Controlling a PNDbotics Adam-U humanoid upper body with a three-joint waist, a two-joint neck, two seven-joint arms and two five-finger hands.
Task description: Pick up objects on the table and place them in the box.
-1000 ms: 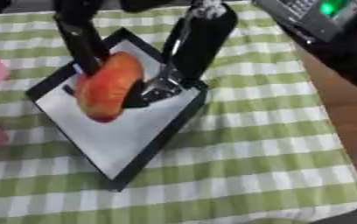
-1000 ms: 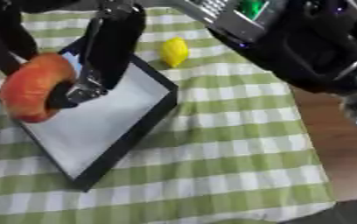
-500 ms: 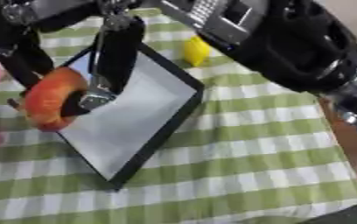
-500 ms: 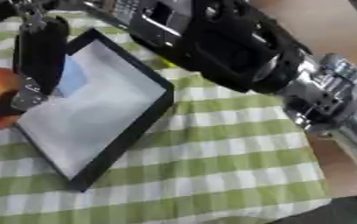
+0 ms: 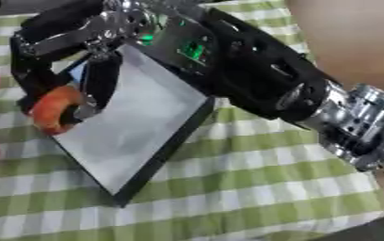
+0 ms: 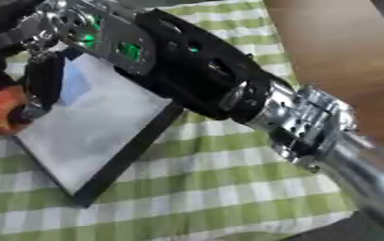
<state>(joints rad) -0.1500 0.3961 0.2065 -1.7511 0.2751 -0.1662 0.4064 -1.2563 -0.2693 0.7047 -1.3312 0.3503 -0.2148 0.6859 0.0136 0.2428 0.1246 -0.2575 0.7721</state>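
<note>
Left eye view shows the right hand point(image 5: 72, 75) still clasping the red-orange fruit point(image 5: 53, 109), now carried to the left edge of the box point(image 5: 166, 146), so release seems near.

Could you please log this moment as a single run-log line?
right hand: shut on red-orange fruit | fruit: over box left edge | left hand: not in view

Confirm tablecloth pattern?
Green and white checks on the tablecloth; it shows best in the left eye view.
</note>
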